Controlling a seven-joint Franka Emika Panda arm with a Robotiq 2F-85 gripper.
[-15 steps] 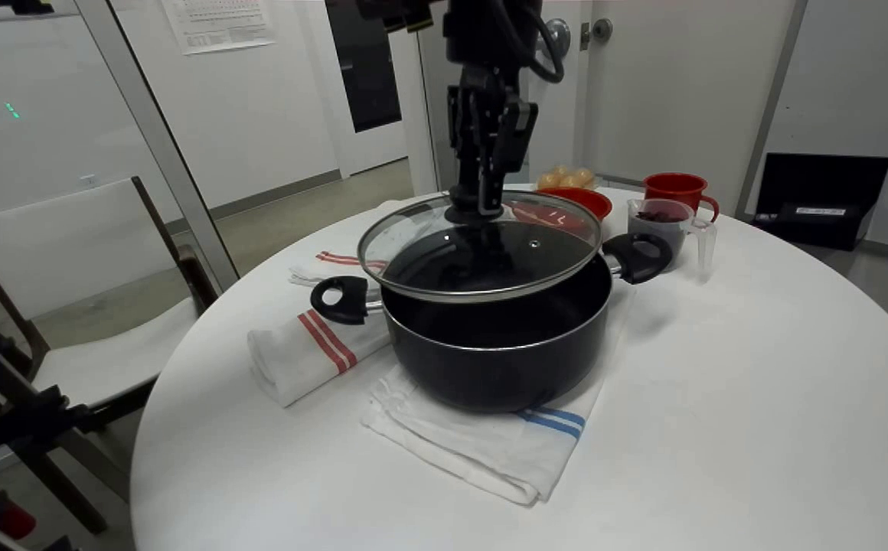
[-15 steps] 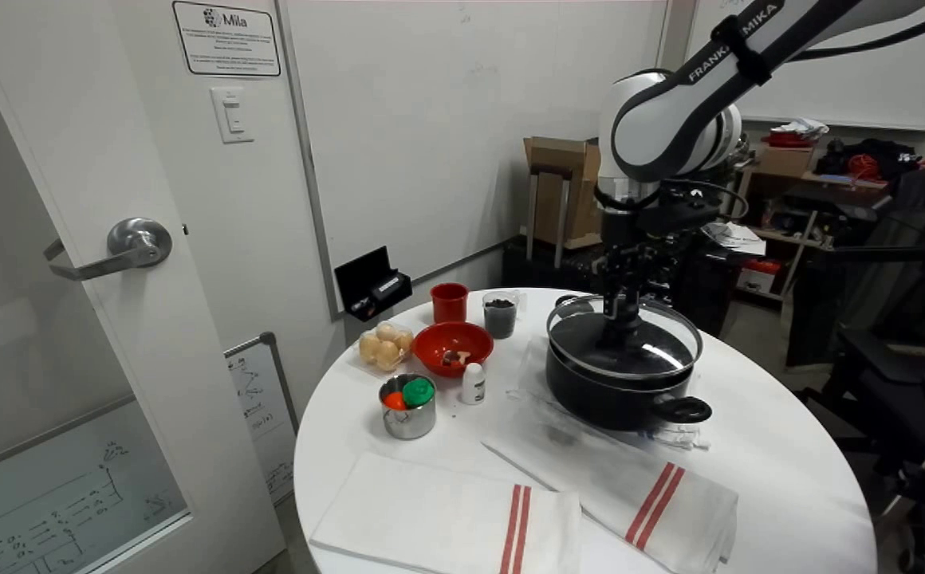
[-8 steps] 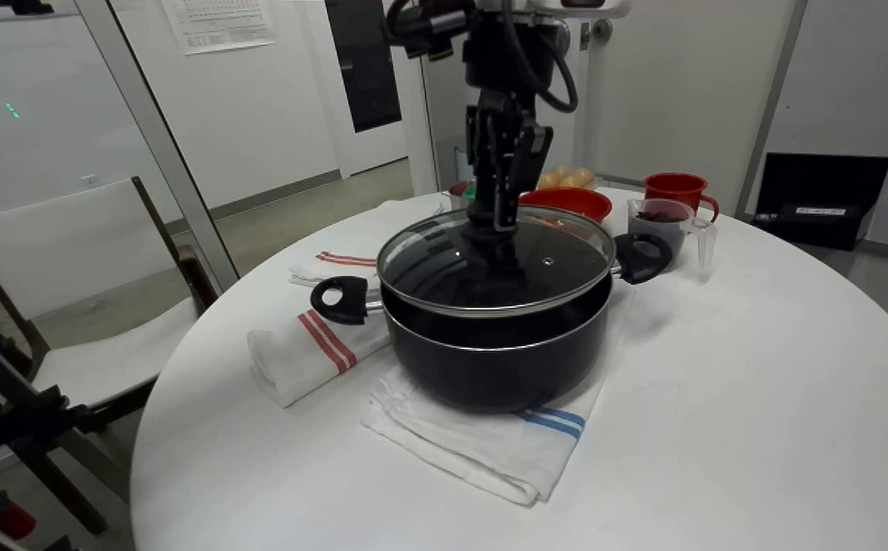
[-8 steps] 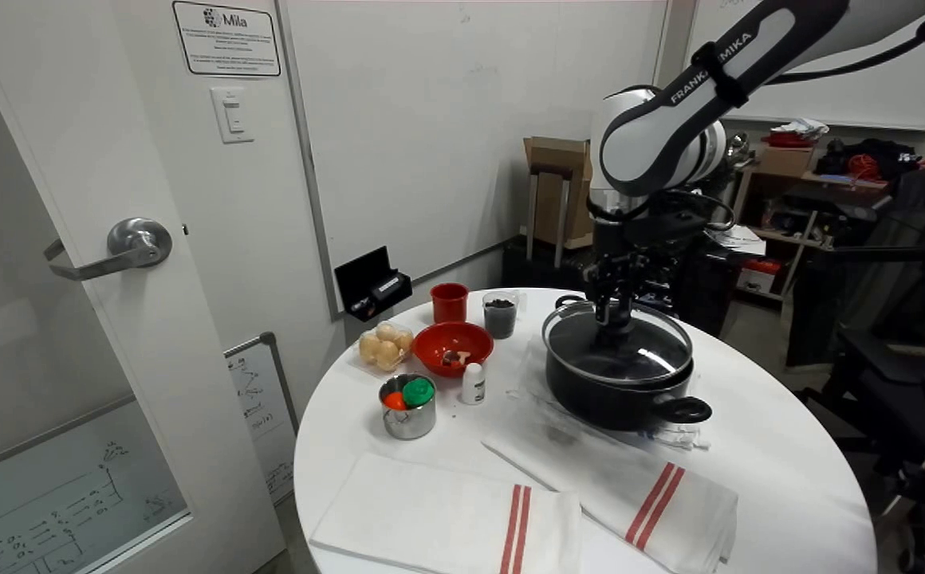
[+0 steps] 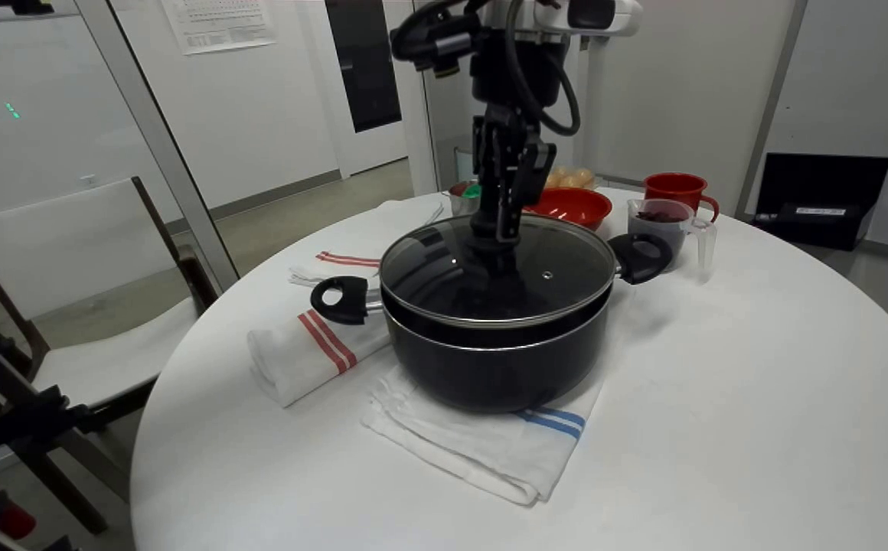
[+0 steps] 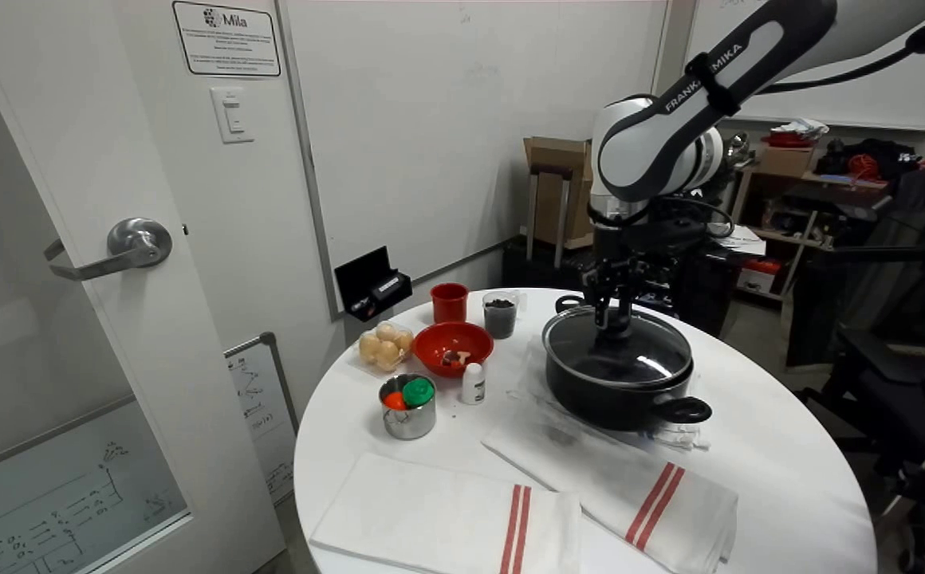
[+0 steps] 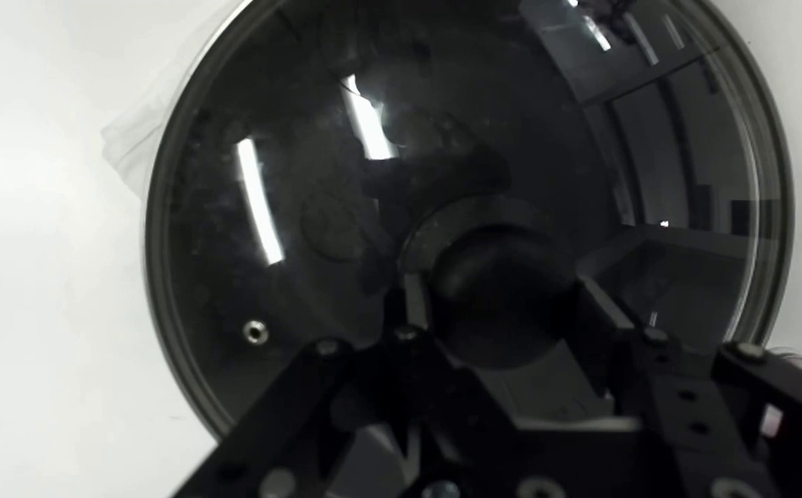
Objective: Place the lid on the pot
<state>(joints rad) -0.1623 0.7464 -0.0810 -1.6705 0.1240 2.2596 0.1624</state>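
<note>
The glass lid (image 5: 566, 287) with its metal rim is over the black pot (image 5: 490, 375), nearly lined up with it. In an exterior view a dark gap shows between the lid's front rim and the pot's rim; whether they touch at the back is hidden. The lid (image 6: 574, 351) and pot (image 6: 606, 402) also show in an exterior view. My gripper (image 5: 496, 229) points down and is shut on the lid's black knob. In the wrist view the knob (image 7: 505, 297) sits between the two fingers, and the lid (image 7: 318, 277) covers the pot's opening.
The pot stands on a folded towel (image 5: 475, 459) on the round white table (image 5: 758, 383). Its handles (image 5: 341, 300) stick out sideways. Near it are a measuring cup (image 6: 500, 319), red mug (image 6: 449, 303), red bowl (image 6: 434, 351), white bottle (image 6: 474, 387), metal cup (image 6: 409, 422) and striped towels (image 6: 431, 510).
The lid, held by my gripper, has come down toward the pot. It has shifted right in an exterior view and now lines up more closely with the pot's rim. The pot has not moved.
</note>
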